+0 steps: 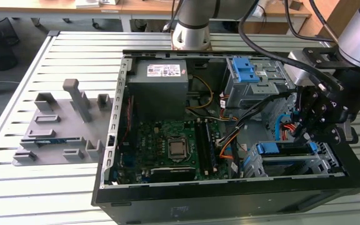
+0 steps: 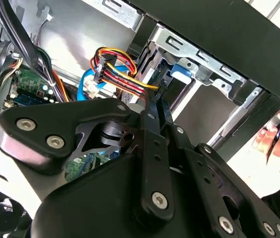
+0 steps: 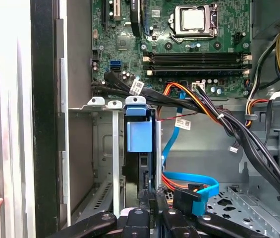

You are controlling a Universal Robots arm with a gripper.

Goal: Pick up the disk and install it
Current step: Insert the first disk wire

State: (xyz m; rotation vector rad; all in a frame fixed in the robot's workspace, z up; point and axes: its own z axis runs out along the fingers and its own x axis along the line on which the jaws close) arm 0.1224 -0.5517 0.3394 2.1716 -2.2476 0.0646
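Observation:
The disk (image 1: 288, 152) sits edge-on in the lower drive bay at the front right corner of the open computer case (image 1: 230, 199), and its blue carrier frame (image 3: 139, 135) shows at the bay's mouth. My gripper (image 1: 305, 136) hangs just above that bay, close to the disk. In both wrist views its black fingers (image 2: 155, 101) are nearly shut at their tips, most likely with something thin between them. They point toward the blue carrier (image 2: 182, 69) in the metal cage. My gripper (image 3: 152, 201) lies in line with the disk's dark edge.
A grey power-supply box (image 1: 165, 86), the motherboard (image 1: 174, 145) and an upper drive cage with a blue latch (image 1: 245, 70) fill the case. Cable bundles (image 3: 214, 114) cross beside the bay. A grey fixture plate (image 1: 61, 129) lies on the exterior view's left. A person's hand (image 2: 278, 134) rests outside the case wall.

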